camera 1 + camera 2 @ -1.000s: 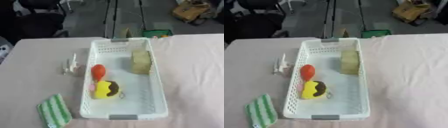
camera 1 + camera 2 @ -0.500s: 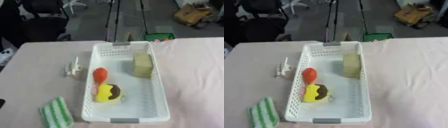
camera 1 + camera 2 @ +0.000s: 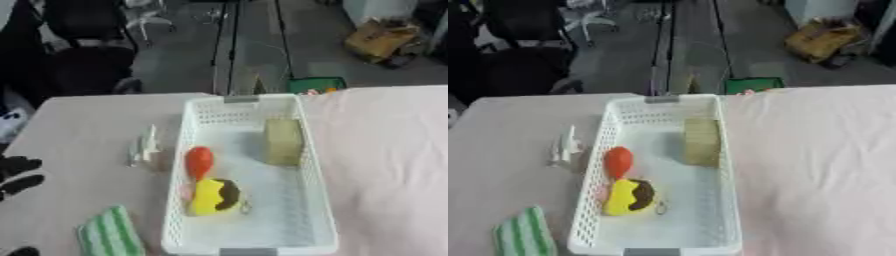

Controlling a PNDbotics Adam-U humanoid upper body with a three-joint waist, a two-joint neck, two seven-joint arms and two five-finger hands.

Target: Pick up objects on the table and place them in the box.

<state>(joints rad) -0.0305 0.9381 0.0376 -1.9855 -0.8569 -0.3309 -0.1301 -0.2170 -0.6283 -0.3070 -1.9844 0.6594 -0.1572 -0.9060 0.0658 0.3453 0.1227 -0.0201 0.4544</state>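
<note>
While two things wait outside it, the white perforated plastic box (image 3: 262, 220) sits lengthwise mid-tabletop and already holds a tan sponge-like block (image 3: 283, 141) against its right wall, a red-orange oval object (image 3: 199, 161) by its left wall, and a yellow and dark-brown soft toy (image 3: 213, 196) nearer the front end. Just beside the box's left wall lies a small pale clear object (image 3: 145, 152), and a green-and-white striped cloth (image 3: 110, 236) lies near the front-left corner of the pink-covered tabletop (image 3: 385, 150). These two probably remain to be picked. Black fingers of the left robot hand (image 3: 17, 173) show at the left edge, seemingly straight and holding nothing; the right robot hand is out of view.
</note>
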